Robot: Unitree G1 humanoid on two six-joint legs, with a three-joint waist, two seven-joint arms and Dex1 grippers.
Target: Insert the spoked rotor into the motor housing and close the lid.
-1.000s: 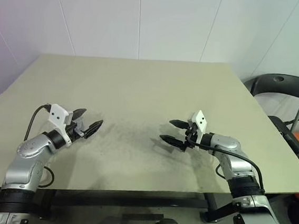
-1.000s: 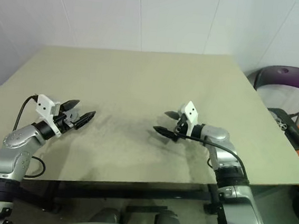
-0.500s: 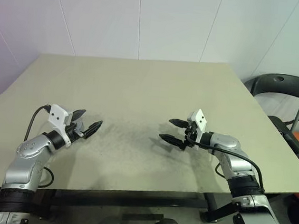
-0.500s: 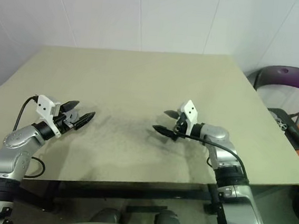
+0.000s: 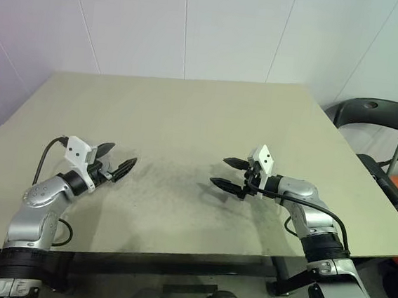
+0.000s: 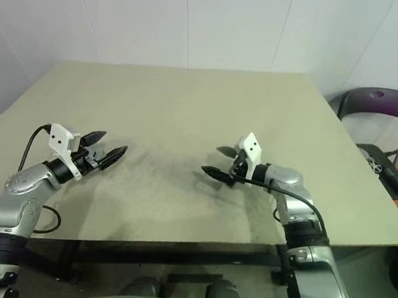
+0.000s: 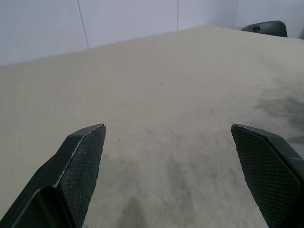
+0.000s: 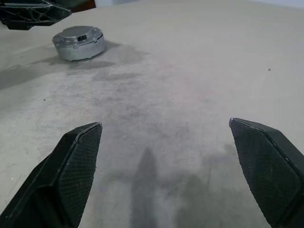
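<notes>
- Left gripper [image 5: 118, 160]: two black fingers spread wide, nothing between them, held just above the table [image 5: 188, 113] near its left front corner; no contact with any object.
- Right gripper [image 5: 229, 174]: fingers likewise spread to full width, empty, poised over the table's front middle, pointing toward the left gripper. The two grippers are well apart.
- Right wrist view: a round, flat, silver-grey metal unit [image 8: 78, 42] sits on the table beyond the fingertips [image 8: 78, 156], with a small dark rectangular mark on its top face. It looks like the motor housing with the lid on, but neither windings nor a notched edge can be made out, and the spoked rotor cannot be told from it. Just beyond it a black finger of the left gripper [image 8: 33, 12] is cut off by the frame.
- Head views: the spot where that unit should lie falls behind the left gripper and its white camera block [image 5: 80, 150], so the unit itself cannot be picked out there.
- Left wrist view: bare table between the left fingers [image 7: 78, 166]; a dark chair back [image 7: 265, 28] past the far edge.
- Head views, right side: the same chair [image 5: 375, 116] beside the table, partly cut off.
</notes>
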